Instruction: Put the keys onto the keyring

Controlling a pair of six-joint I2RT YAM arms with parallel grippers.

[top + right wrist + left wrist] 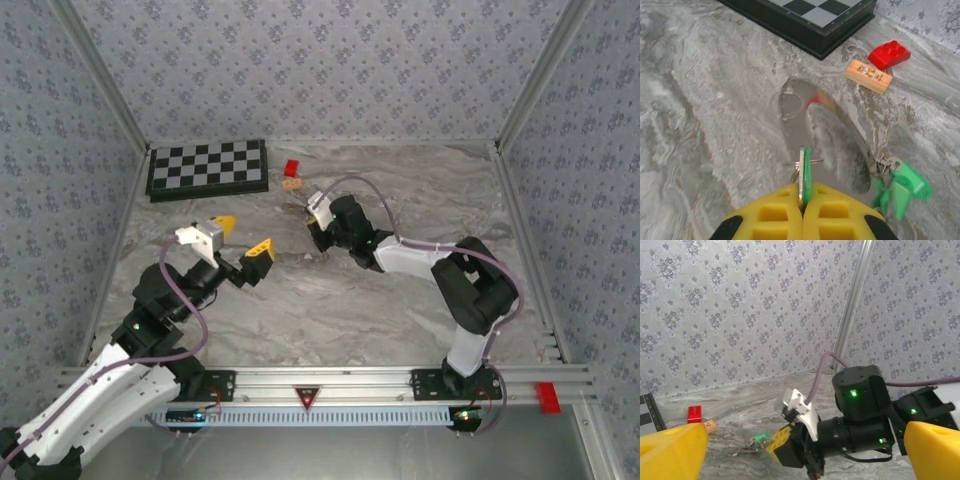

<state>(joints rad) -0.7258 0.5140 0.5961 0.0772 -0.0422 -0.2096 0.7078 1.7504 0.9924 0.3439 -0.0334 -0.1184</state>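
Table (300, 310). Left gripper (243, 235): spread wide, empty. Right gripper (802, 202): closed on one green key (805, 172) by its plastic head, probably the surest hold. Keyring (799, 105): thin, stiff, likely slippery, flat on the table just ahead. Other keys (902, 186): light, lying beside.

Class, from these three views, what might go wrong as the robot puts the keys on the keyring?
1. The right gripper pinches one green-headed silver key edge-on; it might twist or slip when pressed against the grey metal keyring.
2. The left gripper hangs open, away from that keyring, so it may slide.
3. The other green-headed keys lie close and might get knocked.
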